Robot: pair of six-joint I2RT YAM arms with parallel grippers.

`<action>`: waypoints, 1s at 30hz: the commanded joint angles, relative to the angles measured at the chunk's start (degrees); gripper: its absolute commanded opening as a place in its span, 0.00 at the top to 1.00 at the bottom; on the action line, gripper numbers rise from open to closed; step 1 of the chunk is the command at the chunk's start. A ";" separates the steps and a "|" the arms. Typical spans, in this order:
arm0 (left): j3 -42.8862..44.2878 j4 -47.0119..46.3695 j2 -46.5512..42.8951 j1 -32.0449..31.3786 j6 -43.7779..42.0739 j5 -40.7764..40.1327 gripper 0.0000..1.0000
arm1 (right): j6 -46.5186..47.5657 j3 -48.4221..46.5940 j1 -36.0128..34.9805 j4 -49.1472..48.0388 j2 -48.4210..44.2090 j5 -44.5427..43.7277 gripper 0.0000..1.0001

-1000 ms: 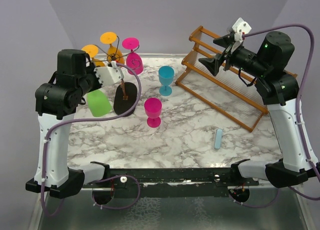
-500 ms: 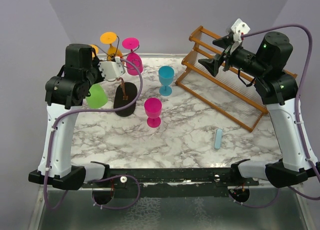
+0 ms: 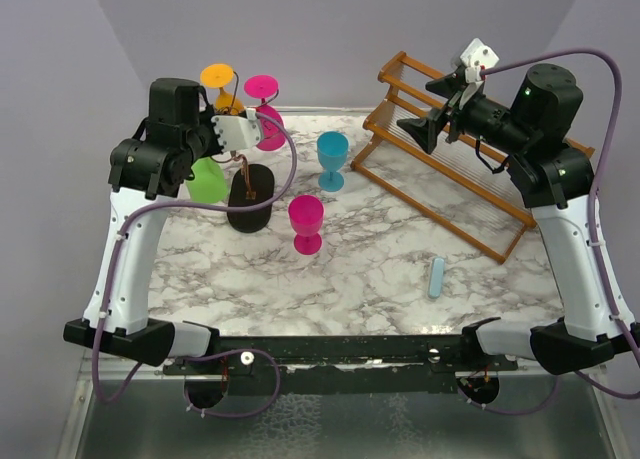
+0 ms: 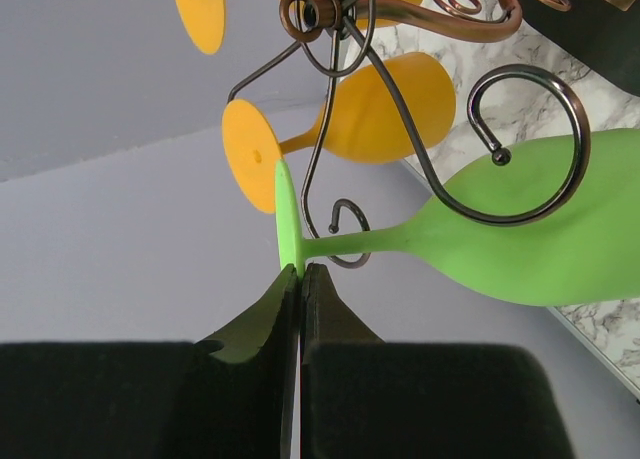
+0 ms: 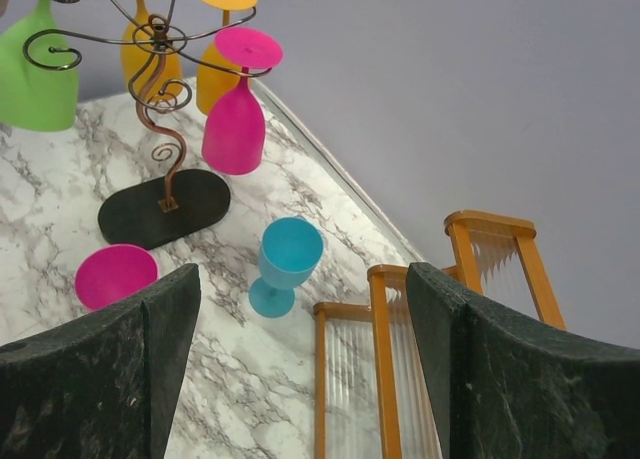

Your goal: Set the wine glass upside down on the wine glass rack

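Note:
My left gripper (image 4: 300, 271) is shut on the edge of the foot of a green wine glass (image 4: 540, 241). The glass hangs upside down, its stem upright beside a curled arm of the wine glass rack (image 4: 325, 9); whether stem and wire touch I cannot tell. From above, the green bowl (image 3: 207, 182) hangs left of the rack's post and the black oval base (image 3: 250, 201). Two orange glasses (image 4: 385, 109) and a pink one (image 3: 268, 124) hang upside down on the rack. My right gripper (image 5: 302, 274) is held open and empty, high over the wooden rack.
A blue glass (image 3: 332, 159) and a pink glass (image 3: 306, 222) stand upright on the marble table just right of the wire rack. A large brown slatted wooden rack (image 3: 450, 179) fills the back right. A small pale blue piece (image 3: 437, 276) lies at front right.
My left arm has swung right and toward the back, carrying the green glass in against the wire rack. The right arm has not moved.

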State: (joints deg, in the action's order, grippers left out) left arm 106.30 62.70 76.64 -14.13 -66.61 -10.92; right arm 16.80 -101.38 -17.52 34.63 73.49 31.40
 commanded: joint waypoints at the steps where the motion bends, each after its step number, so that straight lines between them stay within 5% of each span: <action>1: -0.96 -2.85 0.27 -0.61 -1.32 0.95 1.00 | 0.25 0.55 0.43 -1.23 -0.63 1.12 0.17; 30: -11.24 -15.29 0.20 -1.73 -0.10 -11.80 1.00 | -0.01 1.77 1.30 -1.56 -1.07 2.51 0.17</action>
State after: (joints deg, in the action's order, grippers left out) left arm 95.46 49.63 77.49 -15.62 -67.31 -18.96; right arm 16.80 -99.90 -16.64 34.44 73.49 32.62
